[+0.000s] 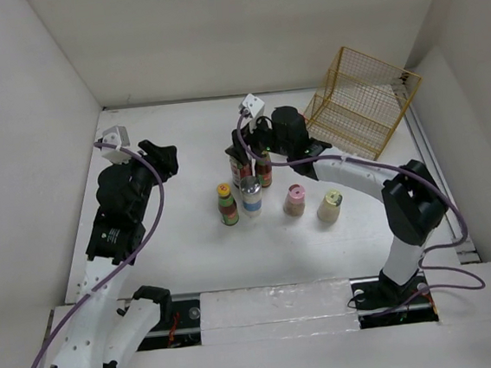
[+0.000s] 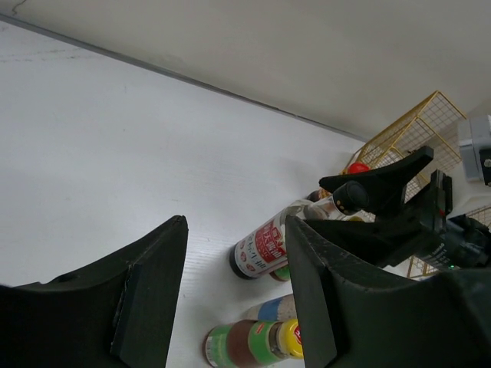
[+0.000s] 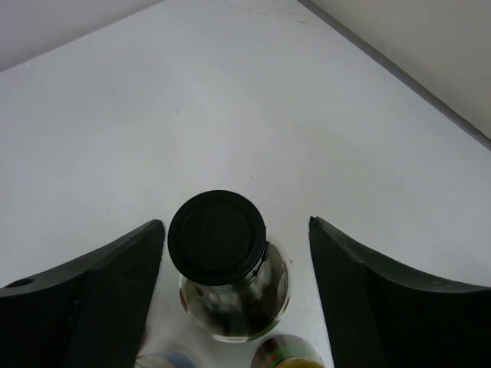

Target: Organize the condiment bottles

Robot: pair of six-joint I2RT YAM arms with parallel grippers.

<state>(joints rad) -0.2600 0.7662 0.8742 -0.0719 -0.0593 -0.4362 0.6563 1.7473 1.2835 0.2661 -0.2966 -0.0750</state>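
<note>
right tool [image 3: 236, 225]: jaws wide, astride upright black-capped glass bottle [image 3: 217, 238], not gripping | left tool [image 2: 236, 224]: jaws apart, empty, above white counter [image 2: 115, 153]

The white surface [image 1: 181, 147] carries a row near its middle: yellow-capped bottle [image 1: 227, 205], silver-capped jar [image 1: 251, 195] just beside it at 3 o'clock, then pink-capped bottle [image 1: 294, 200] and cream-capped bottle [image 1: 329, 205]. At the jar's 12 o'clock stand a black-capped bottle [image 3: 217, 227] and a red-labelled bottle [image 1: 265, 175]. A yellow wire basket [image 1: 363, 99] sits tilted at 2 o'clock.
</note>
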